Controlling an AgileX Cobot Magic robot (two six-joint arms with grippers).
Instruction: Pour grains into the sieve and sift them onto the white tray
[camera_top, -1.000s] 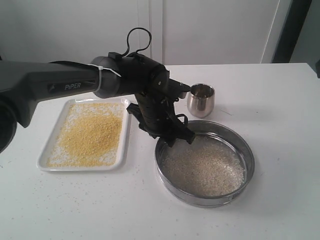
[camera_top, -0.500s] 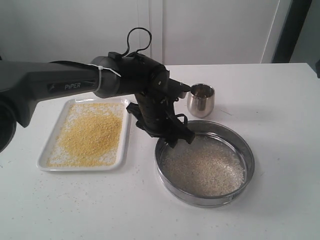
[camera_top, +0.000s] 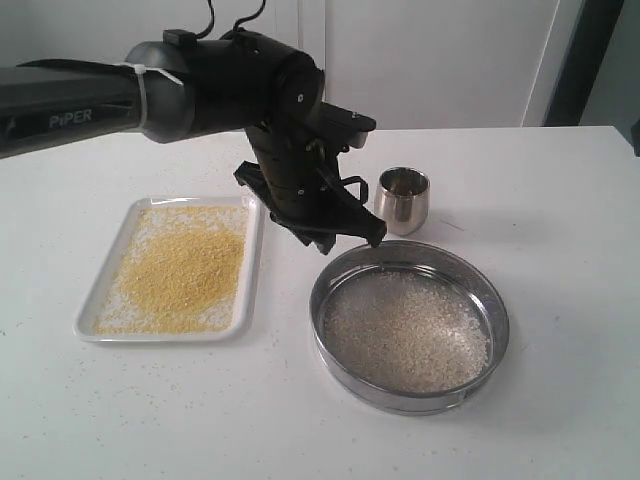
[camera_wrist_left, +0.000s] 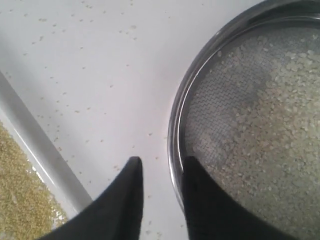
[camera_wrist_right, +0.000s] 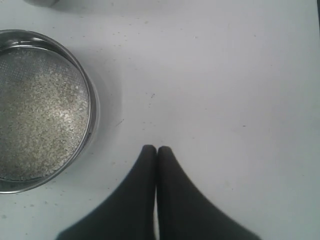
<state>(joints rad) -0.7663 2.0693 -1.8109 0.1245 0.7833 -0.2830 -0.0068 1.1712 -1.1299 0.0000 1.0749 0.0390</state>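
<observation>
left pincer (camera_wrist_left: 161, 161) has lifted clear of the sieve (camera_top: 410, 401), arm (camera_top: 200, 85) angled downward, jaws part open, holding nothing.

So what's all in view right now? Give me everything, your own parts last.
tray: one, white, left of the sieve
yellow grains: a heap, golden, on the tray
sieve: one, steel, right of the tray
pale grains: a layer, whitish, inside the sieve
cup: one, steel, just beyond the sieve
stray grains: many specks, on the table
table: one, white, under everything
left end effector: black, jaws apart, empty, above the sieve's rim
right end effector: black, shut, over bare table
</observation>
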